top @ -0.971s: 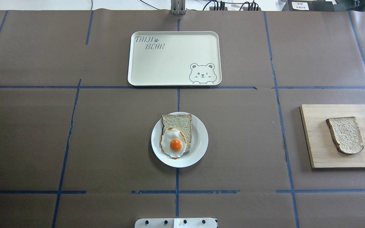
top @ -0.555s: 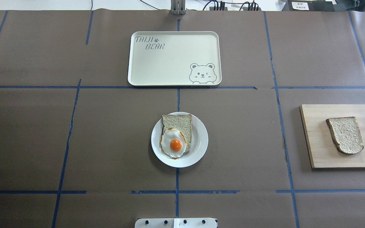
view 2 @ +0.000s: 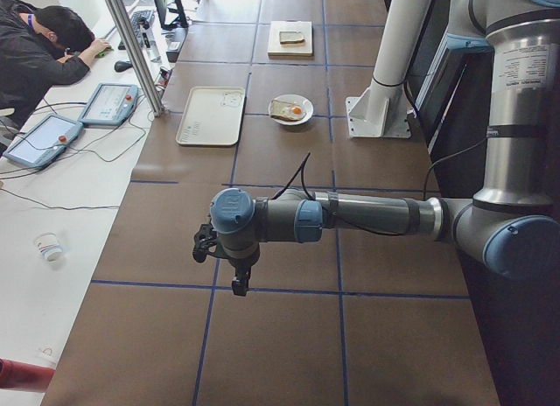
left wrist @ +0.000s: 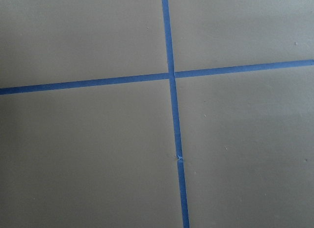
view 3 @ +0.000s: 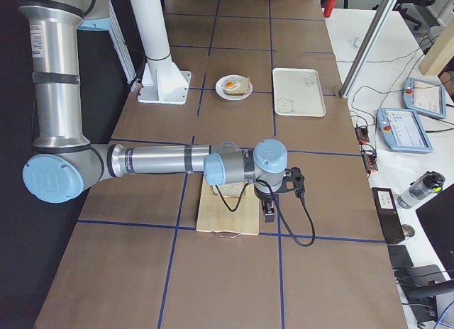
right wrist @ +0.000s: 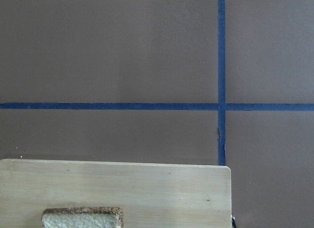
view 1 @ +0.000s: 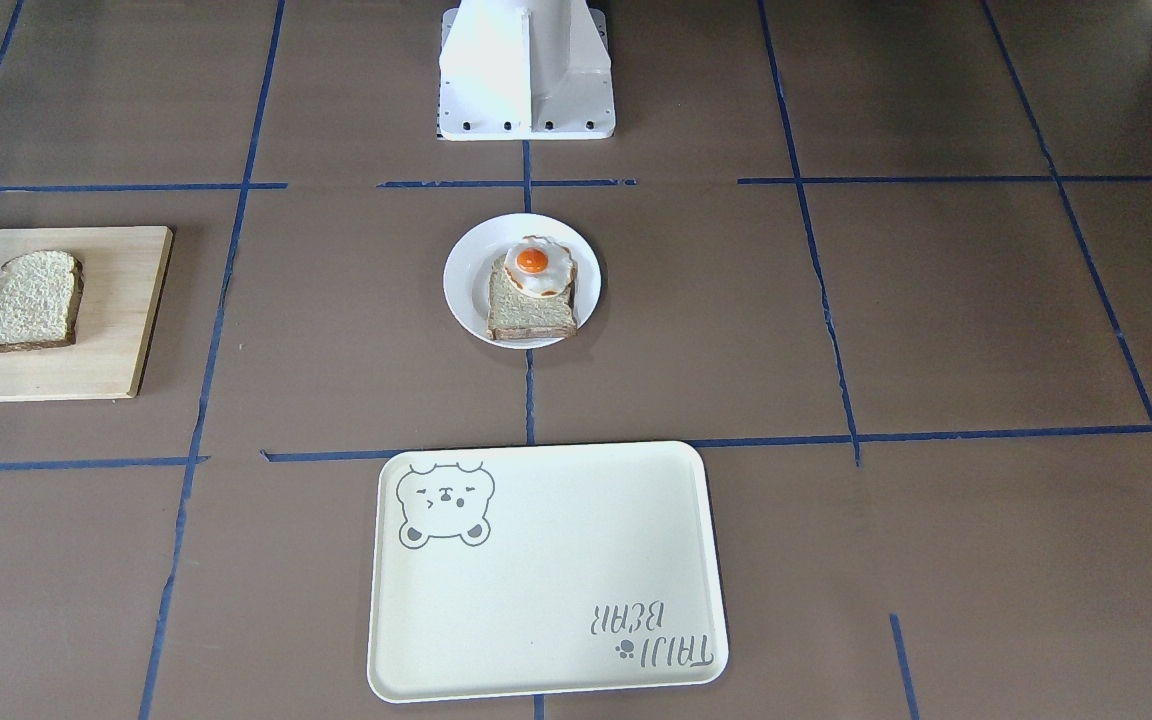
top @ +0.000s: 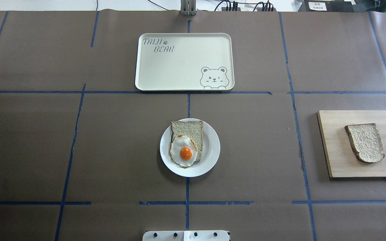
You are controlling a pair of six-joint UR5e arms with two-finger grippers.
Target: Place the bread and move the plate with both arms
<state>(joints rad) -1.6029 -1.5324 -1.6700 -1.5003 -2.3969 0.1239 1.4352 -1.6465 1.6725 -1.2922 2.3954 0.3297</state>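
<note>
The plain bread (top: 364, 143) lies on a wooden board (top: 338, 164) at the table's right side; it also shows in the front view (view 1: 31, 300) and at the bottom of the right wrist view (right wrist: 82, 217). The white plate (top: 210, 157) sits at the table's middle and holds a slice topped with a fried egg (top: 185, 153). Neither gripper shows in the overhead or front view. The left gripper (view 2: 238, 282) hangs over bare table far to the left. The right gripper (view 3: 270, 214) hangs at the board's outer edge. I cannot tell whether either is open or shut.
A cream tray with a bear drawing (top: 179, 67) lies beyond the plate. The white pedestal base (view 1: 526, 70) stands at the robot's side. Blue tape lines cross the brown table cover. An operator (view 2: 39, 47) sits at a side desk.
</note>
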